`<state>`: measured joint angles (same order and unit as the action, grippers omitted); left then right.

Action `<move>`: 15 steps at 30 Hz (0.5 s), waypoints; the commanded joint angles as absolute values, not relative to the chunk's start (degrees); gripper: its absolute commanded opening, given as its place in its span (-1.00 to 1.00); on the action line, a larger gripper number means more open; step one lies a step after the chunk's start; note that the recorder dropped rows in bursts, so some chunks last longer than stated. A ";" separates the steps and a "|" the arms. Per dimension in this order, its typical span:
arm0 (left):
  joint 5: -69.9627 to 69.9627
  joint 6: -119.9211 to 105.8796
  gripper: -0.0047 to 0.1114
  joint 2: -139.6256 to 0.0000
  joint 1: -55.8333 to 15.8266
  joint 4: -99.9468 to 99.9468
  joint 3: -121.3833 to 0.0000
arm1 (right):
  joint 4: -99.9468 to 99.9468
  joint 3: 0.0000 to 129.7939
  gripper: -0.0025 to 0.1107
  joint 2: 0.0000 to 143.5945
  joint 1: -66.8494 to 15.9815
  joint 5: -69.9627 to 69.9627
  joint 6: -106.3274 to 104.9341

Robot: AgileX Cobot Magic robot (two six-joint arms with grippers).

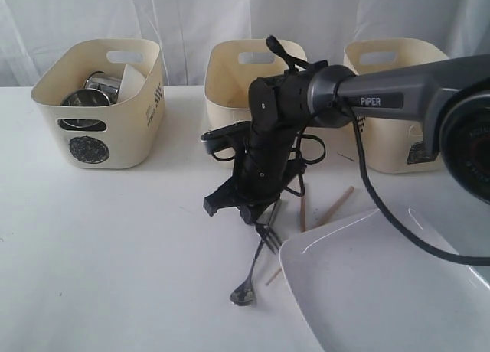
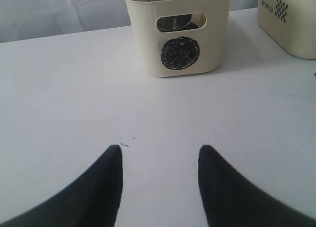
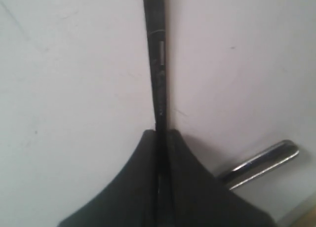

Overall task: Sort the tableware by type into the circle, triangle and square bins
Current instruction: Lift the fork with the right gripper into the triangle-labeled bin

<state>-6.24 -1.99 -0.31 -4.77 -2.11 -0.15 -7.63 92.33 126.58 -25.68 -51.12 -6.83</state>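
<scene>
Jaws of the left gripper (image 2: 160, 149) stand apart above the table (image 2: 59, 89), holding nothing. Ahead of them sits the circle bin (image 2: 217, 44), a cream tub with a handle cut-out and a black scribbled disc on its front. A steel mug (image 1: 101, 84) and a small white bowl (image 1: 132, 80) rest inside. A neighbouring bin (image 2: 296, 34) reads "WORLD" beside a chequered patch. At centre, the right gripper (image 3: 160, 134) sits low at the table, fingers pinched on a thin steel utensil (image 3: 154, 49) seen edge-on; which piece I cannot tell. Tines of a fork (image 1: 268, 234) show just below it. "PiPER" is printed on the right arm (image 1: 398, 92). Wooden chopsticks (image 1: 338, 202) lie between that gripper and the right bin (image 1: 390, 130), whose mark is partly hidden. Rightmost lies the large white plate (image 1: 367, 291).
</scene>
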 commanded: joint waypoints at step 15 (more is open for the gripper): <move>-5.93 -1.67 -0.01 0.00 -4.64 -2.55 0.00 | -10.91 91.86 -0.96 119.93 -29.10 -49.07 -13.37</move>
